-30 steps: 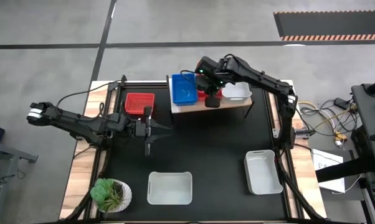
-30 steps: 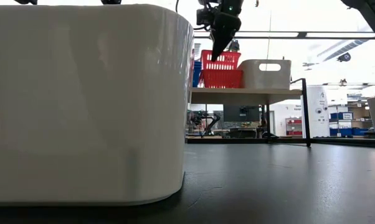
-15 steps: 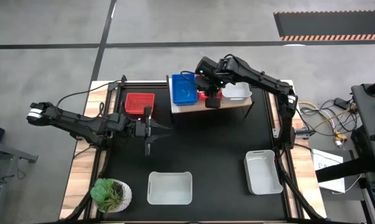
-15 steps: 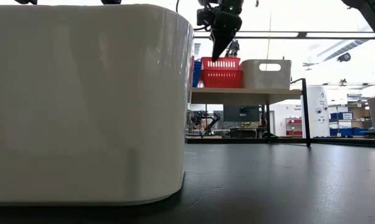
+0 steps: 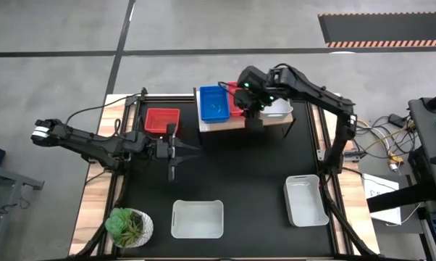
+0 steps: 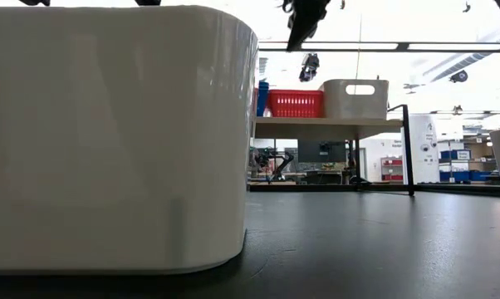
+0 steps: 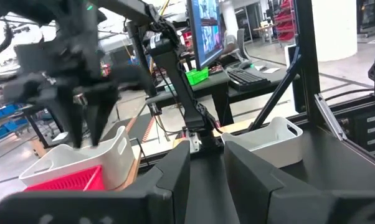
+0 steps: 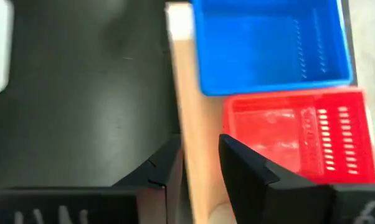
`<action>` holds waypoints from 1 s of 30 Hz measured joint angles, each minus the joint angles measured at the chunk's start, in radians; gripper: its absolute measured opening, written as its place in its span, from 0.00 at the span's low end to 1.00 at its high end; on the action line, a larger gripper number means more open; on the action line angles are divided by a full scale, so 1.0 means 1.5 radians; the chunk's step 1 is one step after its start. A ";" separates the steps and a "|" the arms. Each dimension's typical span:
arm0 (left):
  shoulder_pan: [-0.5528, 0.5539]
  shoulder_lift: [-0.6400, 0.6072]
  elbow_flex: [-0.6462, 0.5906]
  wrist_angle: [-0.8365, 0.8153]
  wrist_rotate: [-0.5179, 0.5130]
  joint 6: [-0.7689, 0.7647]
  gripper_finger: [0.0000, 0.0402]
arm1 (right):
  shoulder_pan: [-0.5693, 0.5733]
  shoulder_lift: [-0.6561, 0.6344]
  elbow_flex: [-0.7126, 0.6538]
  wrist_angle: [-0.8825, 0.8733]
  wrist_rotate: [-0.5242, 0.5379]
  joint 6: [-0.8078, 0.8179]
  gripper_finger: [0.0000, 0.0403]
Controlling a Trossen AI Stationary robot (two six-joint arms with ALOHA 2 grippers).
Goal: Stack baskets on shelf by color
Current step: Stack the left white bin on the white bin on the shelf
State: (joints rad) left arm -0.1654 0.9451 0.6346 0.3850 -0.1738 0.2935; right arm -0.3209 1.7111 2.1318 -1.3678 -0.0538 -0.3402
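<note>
Since a second ago my right fingers (image 5: 253, 116) let go of the red basket (image 5: 237, 104) and lifted clear; they're parted, holding nothing, above the shelf (image 5: 225, 123). Red now sits on the shelf between the blue basket (image 5: 214, 104) and a white basket (image 5: 277, 107). Left fingers (image 5: 172, 151) hover part open and empty over the bench (image 5: 240, 174), beside another red basket (image 5: 161, 119). Two white baskets (image 5: 197, 219) (image 5: 305, 201) remain on the bench.
</note>
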 joint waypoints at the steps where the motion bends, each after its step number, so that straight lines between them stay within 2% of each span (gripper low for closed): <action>1: 0.000 0.000 0.000 0.000 0.000 0.000 0.21 | 0.009 -0.008 -0.001 -0.003 -0.002 0.000 0.24; 4: 0.000 0.010 -0.001 0.003 -0.003 0.000 0.21 | 0.028 -0.031 -0.007 0.004 -0.005 -0.013 0.19; 8: 0.000 0.029 0.002 0.043 -0.047 -0.015 0.21 | 0.041 -0.054 -0.031 0.083 -0.023 -0.050 0.13; 12: 0.000 0.039 0.002 0.079 -0.054 -0.126 0.21 | 0.038 -0.067 -0.053 0.159 -0.032 -0.096 0.07; 16: -0.008 0.049 0.004 0.069 -0.053 -0.198 0.21 | 0.035 -0.081 -0.062 0.172 -0.078 -0.119 0.03; 19: -0.014 0.049 0.015 0.041 -0.047 -0.246 0.21 | 0.065 -0.107 -0.090 0.177 -0.109 -0.119 0.02; 23: -0.022 0.048 0.044 -0.038 -0.046 -0.351 0.21 | 0.106 -0.155 -0.179 0.237 -0.114 -0.128 0.02; 30: -0.079 0.105 0.061 -0.108 -0.044 -0.474 0.21 | 0.170 -0.262 -0.401 0.336 -0.111 -0.078 0.02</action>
State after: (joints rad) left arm -0.2843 1.1022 0.7257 0.2233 -0.2399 -0.4177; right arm -0.0665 1.3178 1.5302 -0.8633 -0.2197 -0.4575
